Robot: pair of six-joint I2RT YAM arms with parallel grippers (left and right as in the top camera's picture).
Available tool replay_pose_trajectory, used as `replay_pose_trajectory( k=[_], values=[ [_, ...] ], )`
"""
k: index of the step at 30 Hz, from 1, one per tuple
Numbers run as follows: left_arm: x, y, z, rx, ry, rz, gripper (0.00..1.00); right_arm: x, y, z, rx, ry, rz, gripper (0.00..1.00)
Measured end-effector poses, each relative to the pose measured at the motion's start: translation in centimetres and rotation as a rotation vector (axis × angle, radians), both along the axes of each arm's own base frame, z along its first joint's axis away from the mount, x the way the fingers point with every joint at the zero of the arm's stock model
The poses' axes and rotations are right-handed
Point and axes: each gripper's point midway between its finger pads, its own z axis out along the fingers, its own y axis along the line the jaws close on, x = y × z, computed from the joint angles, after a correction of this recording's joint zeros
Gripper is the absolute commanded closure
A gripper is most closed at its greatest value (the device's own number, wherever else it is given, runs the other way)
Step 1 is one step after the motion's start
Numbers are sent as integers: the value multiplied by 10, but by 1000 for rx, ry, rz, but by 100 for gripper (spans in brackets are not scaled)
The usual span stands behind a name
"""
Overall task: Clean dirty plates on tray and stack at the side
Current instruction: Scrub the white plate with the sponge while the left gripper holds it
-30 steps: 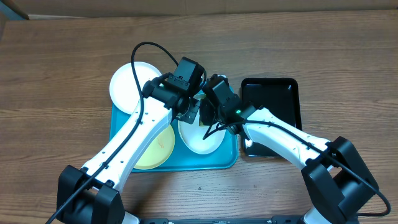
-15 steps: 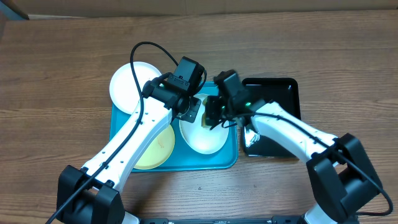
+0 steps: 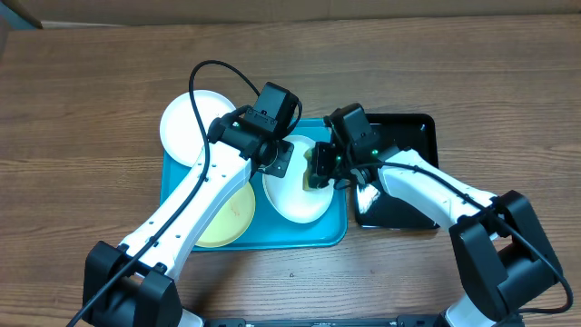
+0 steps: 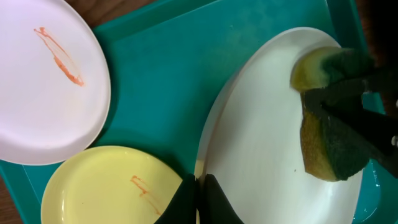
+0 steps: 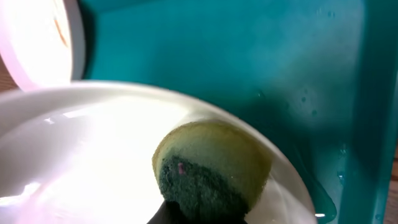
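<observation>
On the tray (image 4: 161,81), two orange-smeared plates (image 4: 106,186)

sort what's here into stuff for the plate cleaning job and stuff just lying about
for the job: held white plate, sponge, yellow plate, smeared white plate, blue tray
lying about: black tray
</observation>
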Motion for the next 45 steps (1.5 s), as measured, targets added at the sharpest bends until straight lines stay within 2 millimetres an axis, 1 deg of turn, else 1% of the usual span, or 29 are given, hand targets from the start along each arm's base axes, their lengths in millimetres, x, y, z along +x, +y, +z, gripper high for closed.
replay_pose_trajectory(
  k=[5,9,13,19,22,26,32,39,45],
  values=[
    [1,0,0,-3,-3,4,96,-3,-1,-6,0,8,-1,96],
    [1,0,0,-4,-3,7,96,-3,2,-4,22,21,-12,96],
    [1,-1,1,-5,-6,7,96,-3,18,8,119,16,28,96],
    [2,-1,1,-7,-7,7,96,-10,55,41,323,-18,161,96],
    [2,-1,1,-7,-8,7,96,-18,62,45,356,-2,198,96],
    [1,-1,1,-6,-6,7,96,-22,56,36,309,15,198,96],
    [2,-1,1,-6,-7,7,96,-20,38,16,177,2,166,96],
    [2,-1,1,-8,-9,7,96,-9,26,8,140,-2,110,96],
    [2,-1,1,-8,-9,8,96,3,7,-10,141,56,42,96]
  ],
)
